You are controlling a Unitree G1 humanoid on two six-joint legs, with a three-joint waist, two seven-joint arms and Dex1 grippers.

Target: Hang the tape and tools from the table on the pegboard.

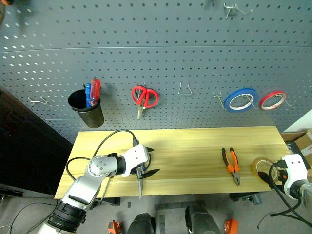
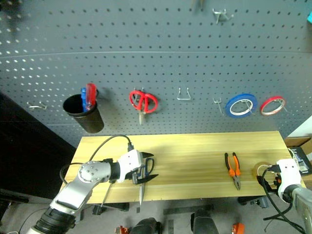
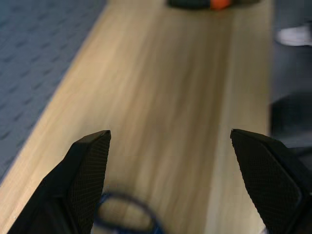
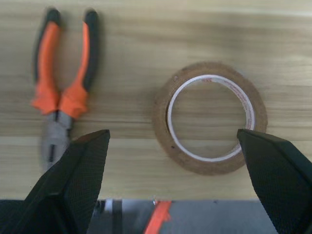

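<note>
Yellowish tape point(image 4: 210, 124), a thin translucent ring with white inner core, lies flat near the desk point(image 1: 195, 151) right end, beside orange-and-black pliers point(image 1: 231, 165). Right gripper point(image 4: 180, 146) hovers above it, fingers apart. Left gripper point(image 1: 148, 161) spread wide over scissors point(image 2: 142, 176) (dark handles).

Four views: a head stereo pair and one camera on each wrist.
The two head views look forward and down from above onto the table point(image 1: 195, 151) and the pegboard point(image 1: 170, 48) behind it, sharing almost the same scene. The left wrist view sits low and close, looking along the tabletop towards the pliers point(image 3: 200, 4) at its far end. The right wrist view looks steeply down at close range on the pliers and the tape point(image 4: 210, 124).
</note>
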